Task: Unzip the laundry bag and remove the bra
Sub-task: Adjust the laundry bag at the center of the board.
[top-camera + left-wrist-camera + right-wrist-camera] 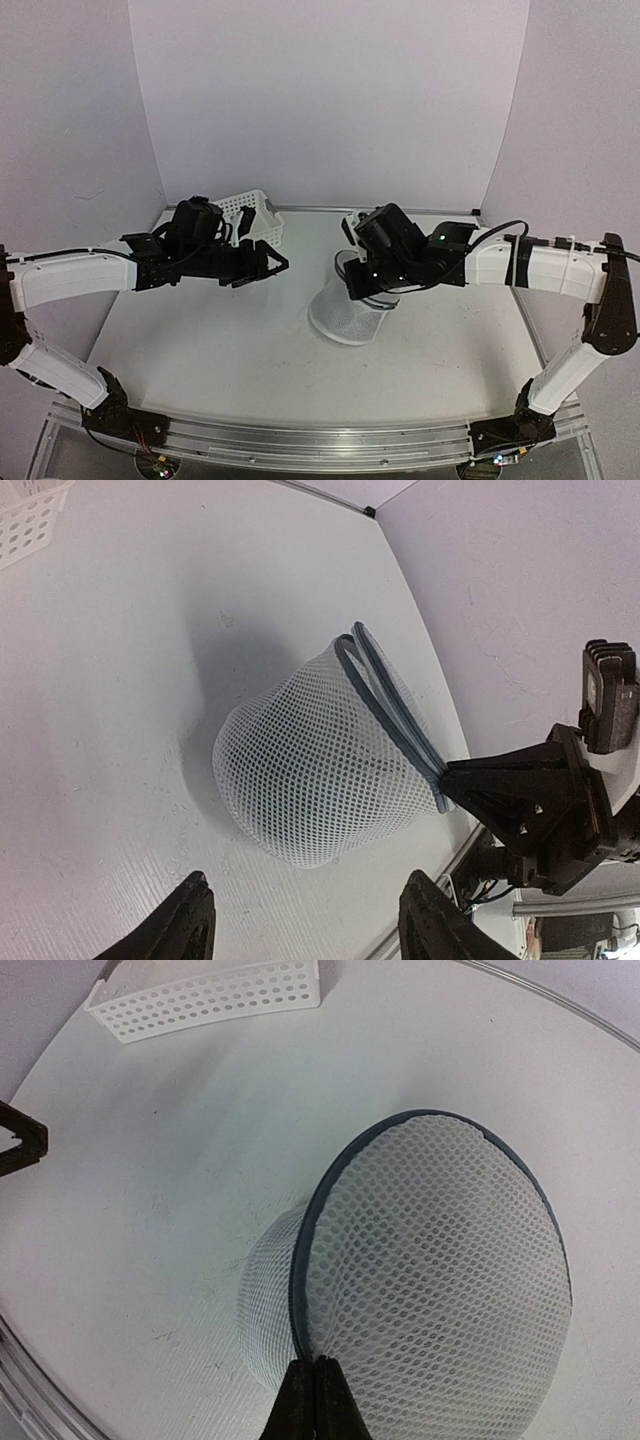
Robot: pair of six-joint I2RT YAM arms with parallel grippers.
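over the table [200,350] the right gripper [318,1378] clamped the laundry bag [430,1290] by its rim [300,1280]; the left gripper [310,925], jaws apart, likely needed the hidden zip pull

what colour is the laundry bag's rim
The laundry bag's rim is dark blue-grey; the right wrist view shows it best.

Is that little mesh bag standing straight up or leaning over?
Leaning. The right pincer pinches the dark rim of the laundry bag, holding that side up; its bottom rests on the table.

from above, the right gripper [375,292] hid the top rim of the laundry bag [345,318] from you. you could not tell what lay inside its mesh.
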